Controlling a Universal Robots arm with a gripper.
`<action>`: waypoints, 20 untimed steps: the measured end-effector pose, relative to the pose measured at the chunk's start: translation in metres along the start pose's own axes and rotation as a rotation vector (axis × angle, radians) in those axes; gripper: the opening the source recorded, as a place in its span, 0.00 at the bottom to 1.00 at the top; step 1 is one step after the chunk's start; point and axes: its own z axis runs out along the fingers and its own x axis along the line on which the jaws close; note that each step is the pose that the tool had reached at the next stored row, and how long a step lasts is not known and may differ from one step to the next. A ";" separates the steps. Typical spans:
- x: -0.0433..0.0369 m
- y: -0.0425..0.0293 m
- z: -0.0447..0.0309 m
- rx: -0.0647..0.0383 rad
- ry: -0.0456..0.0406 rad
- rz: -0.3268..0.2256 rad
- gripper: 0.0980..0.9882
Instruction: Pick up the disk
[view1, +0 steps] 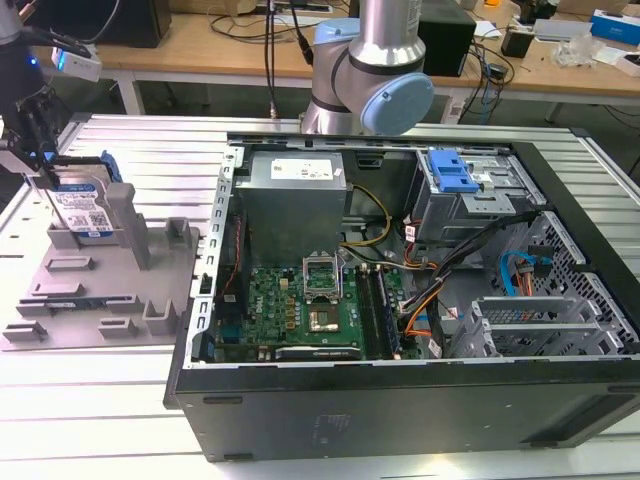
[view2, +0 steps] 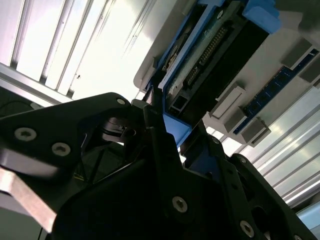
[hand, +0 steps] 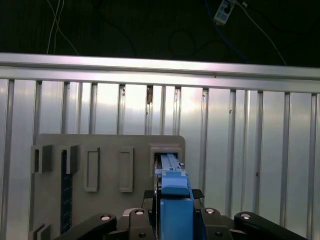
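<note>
Standing upright between pincer fingers, disk

You find no print that reads clearly. The disk, at the exterior view's left, carries a blue-and-white label, illegible. The white sticker on the power supply, upper centre of that frame, shows only unreadable marks.

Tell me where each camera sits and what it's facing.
Exterior view: off-arm, high, looking down on open computer case and grey tray; arm and gripper show.
First wrist view: looks along the gripper onto the disk's blue rail.
Second wrist view: oblique close-up of disk's connector edge past gripper body.
Shared: disk standing in grey tray.
</note>
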 end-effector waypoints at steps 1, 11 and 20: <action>0.0001 0.0000 -0.0001 0.000 -0.0014 0.000 0.30; 0.0010 0.0011 -0.0293 0.001 -0.0215 -0.001 0.30; 0.0026 0.0030 -0.0835 0.002 -0.0302 -0.001 0.30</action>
